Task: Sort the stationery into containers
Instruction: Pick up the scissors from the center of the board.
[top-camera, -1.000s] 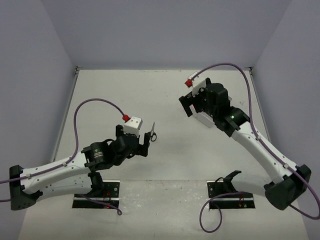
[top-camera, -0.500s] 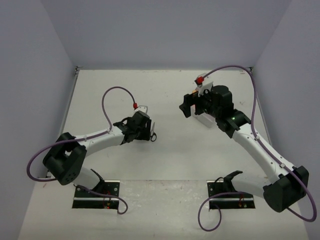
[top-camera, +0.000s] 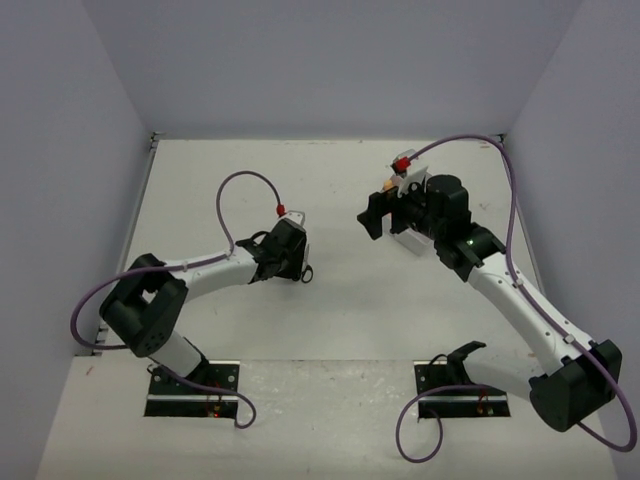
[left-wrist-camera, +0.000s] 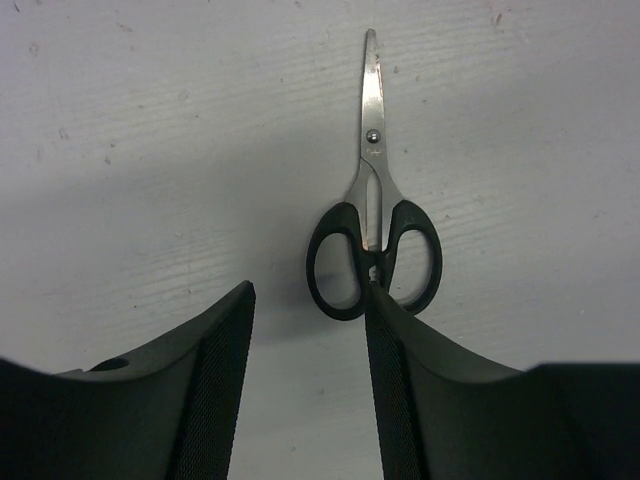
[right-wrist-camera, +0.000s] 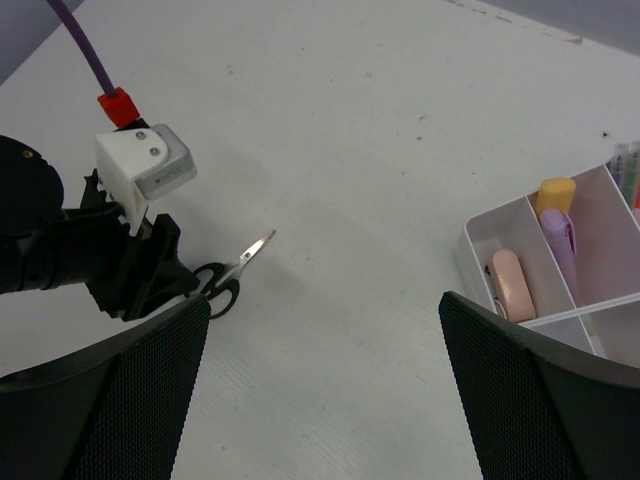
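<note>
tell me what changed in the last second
The left gripper came down over the scissors, its jaws narrowing around one handle loop but not gripping yet. The right gripper turned slightly and stayed wide open. The scissors stayed put on the table.

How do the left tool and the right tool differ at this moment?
The left tool is low over the table, with the scissors handles at one fingertip; the right tool hangs higher, near the white box. The left tool's jaws stand narrower; the right tool's are spread wide. Both are open and hold nothing.
</note>
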